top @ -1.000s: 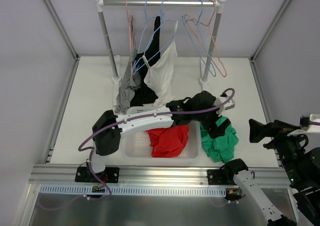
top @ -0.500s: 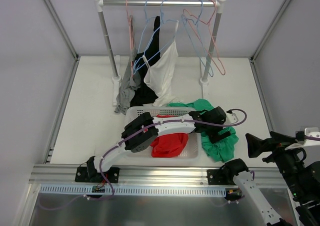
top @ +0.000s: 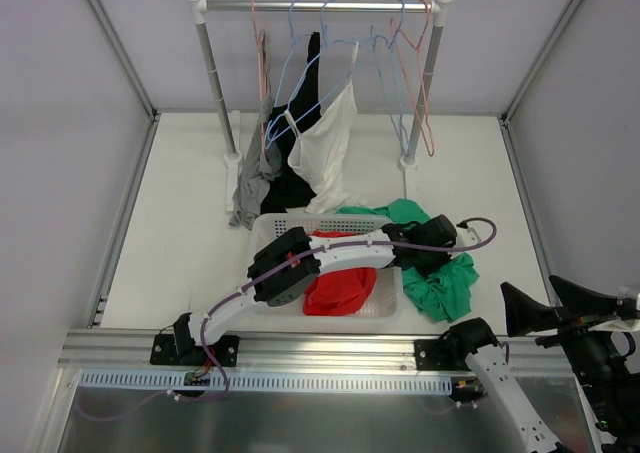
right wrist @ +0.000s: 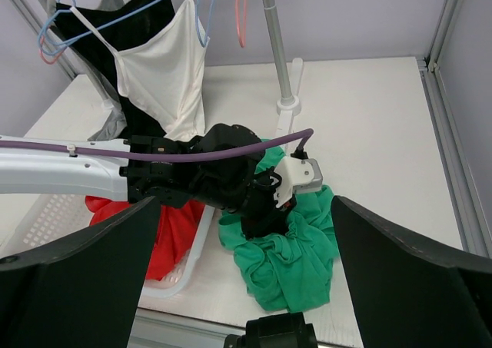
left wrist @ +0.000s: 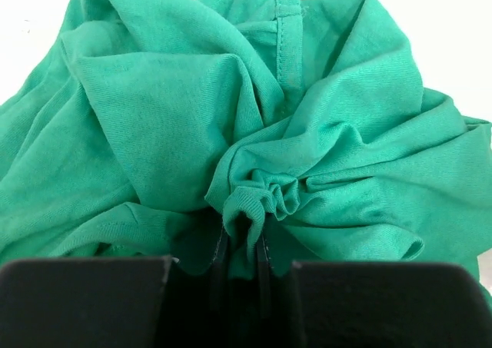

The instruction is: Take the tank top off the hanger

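White top (top: 322, 143): hangs from rack (top: 320, 6), behind basket (top: 262, 235).
Green top (left wrist: 154, 110): crumpled on table, touching basket's right side.
Left gripper (left wrist: 242, 244): clamped on a fold of green top.
Right gripper (right wrist: 246, 202): spread wide, holds nothing, right of basket.

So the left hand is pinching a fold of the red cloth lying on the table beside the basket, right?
Not red: green. The left wrist view shows the left hand shut on a bunched fold of green cloth, lying on the table beside the basket. The red cloth sits in the basket.
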